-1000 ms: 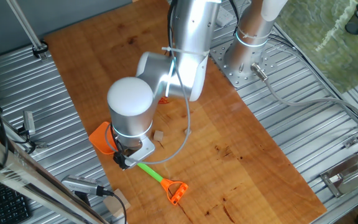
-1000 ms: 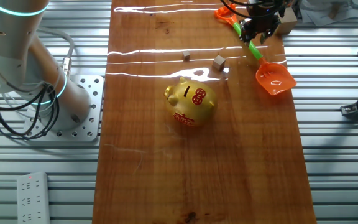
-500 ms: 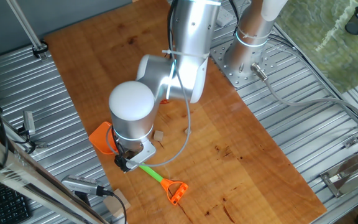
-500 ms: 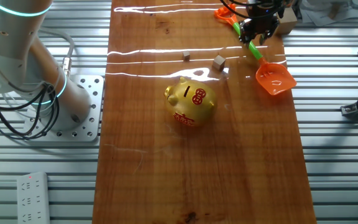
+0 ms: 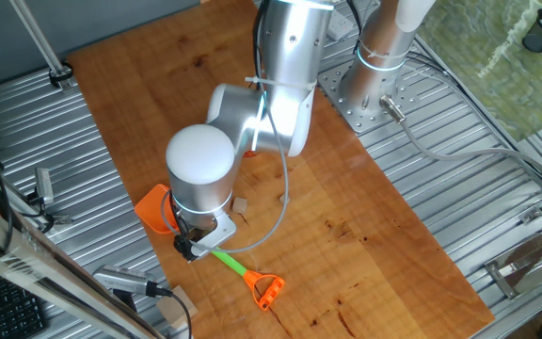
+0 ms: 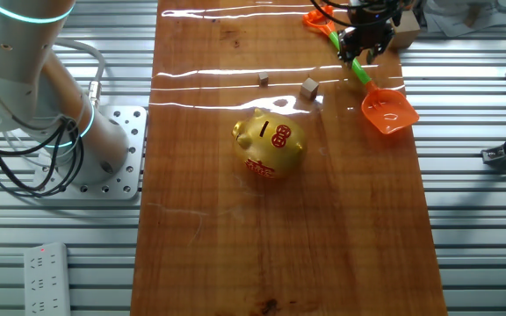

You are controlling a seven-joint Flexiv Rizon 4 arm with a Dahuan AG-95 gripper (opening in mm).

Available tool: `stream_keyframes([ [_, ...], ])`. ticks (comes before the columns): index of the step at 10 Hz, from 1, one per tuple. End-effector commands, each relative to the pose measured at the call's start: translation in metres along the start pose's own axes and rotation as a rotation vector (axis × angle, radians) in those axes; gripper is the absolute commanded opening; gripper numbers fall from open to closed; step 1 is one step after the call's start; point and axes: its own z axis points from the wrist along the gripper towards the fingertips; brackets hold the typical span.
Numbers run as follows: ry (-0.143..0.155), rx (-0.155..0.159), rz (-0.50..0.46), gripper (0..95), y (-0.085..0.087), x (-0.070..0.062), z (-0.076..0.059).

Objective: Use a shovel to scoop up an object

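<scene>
The shovel lies on the wooden table, with its orange blade (image 6: pixel 387 111) near the table's right edge, its green shaft (image 6: pixel 358 70) and its orange loop end (image 6: pixel 316 17) at the far edge. In one fixed view the blade (image 5: pixel 155 209), shaft (image 5: pixel 227 259) and loop (image 5: pixel 265 287) show around the arm. My gripper (image 6: pixel 362 48) stands over the middle of the shaft, partly open. The tan wooden cube (image 6: pixel 309 87) sits left of the blade, a short gap away; it also shows beside the wrist (image 5: pixel 240 205).
A gold pig figurine (image 6: pixel 270 142) stands mid-table. A small dark brown bit (image 6: pixel 263 80) lies left of the cube. The arm's base plate (image 6: pixel 112 149) is off the table's left side. A wooden block (image 6: pixel 405 33) sits at the far right corner.
</scene>
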Motion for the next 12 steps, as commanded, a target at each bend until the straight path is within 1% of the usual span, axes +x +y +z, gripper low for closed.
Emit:
stream_keyframes([
  [1, 0.0, 0.002, 0.002, 38.0, -0.001, 0.001, 0.003],
  [5, 0.007, 0.001, 0.0, 38.0, 0.0, 0.001, 0.009],
  [7, 0.009, 0.0, -0.001, 38.0, 0.0, 0.002, 0.016],
  [12, 0.007, 0.003, 0.006, 38.0, 0.0, 0.003, 0.021],
])
